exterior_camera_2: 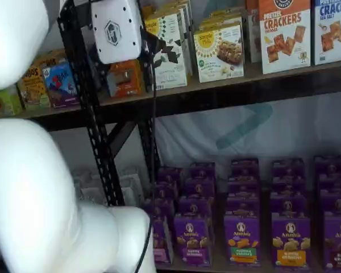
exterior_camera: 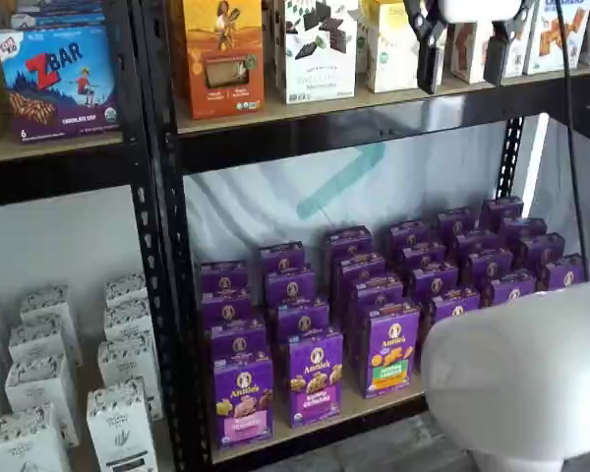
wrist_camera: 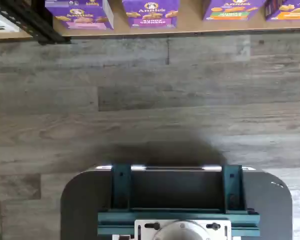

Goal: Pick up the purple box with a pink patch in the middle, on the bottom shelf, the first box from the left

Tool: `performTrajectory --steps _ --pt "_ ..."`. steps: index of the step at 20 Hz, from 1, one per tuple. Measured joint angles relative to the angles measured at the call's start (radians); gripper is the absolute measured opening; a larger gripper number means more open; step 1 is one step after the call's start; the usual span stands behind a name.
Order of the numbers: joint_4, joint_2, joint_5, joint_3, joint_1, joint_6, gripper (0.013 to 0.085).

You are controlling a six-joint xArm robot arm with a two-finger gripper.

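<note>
The purple box (exterior_camera: 243, 398) stands upright at the front left of the bottom shelf (exterior_camera: 374, 405), with a white rabbit logo and a pink band low on its front. It also shows in the wrist view (wrist_camera: 80, 12), and in a shelf view (exterior_camera_2: 161, 239) it is partly hidden by my arm. My gripper (exterior_camera: 462, 61) hangs from the view's top edge, level with the upper shelf and far above and to the right of the box. A plain gap shows between its two black fingers, and nothing is in them. Its white body (exterior_camera_2: 116, 28) shows side-on.
Several other purple Annie's cartons (exterior_camera: 391, 346) fill rows beside and behind the box. A black perforated upright (exterior_camera: 162, 246) stands just left of it, with white cartons (exterior_camera: 123, 423) beyond. My white arm (exterior_camera: 521, 379) blocks the lower right. The dark mount (wrist_camera: 175, 200) sits over grey plank floor (wrist_camera: 150, 100).
</note>
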Motion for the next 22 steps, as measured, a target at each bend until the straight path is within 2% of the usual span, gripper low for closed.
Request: performTrajectory --steps 4,9,16,19,22 --pt "0.05 -0.021 -0.032 0.02 -0.045 -0.025 0.085" --pt "0.061 -0.026 -0.039 0.037 -0.049 -0.027 0.085" --pt "0.05 -0.038 -0.085 0.101 -0.018 -0.003 0.085" --pt "0.047 -0.046 -0.126 0.158 0.002 0.012 0.085" --pt "-0.003 -0.064 -0.191 0.224 0.054 0.048 0.085"
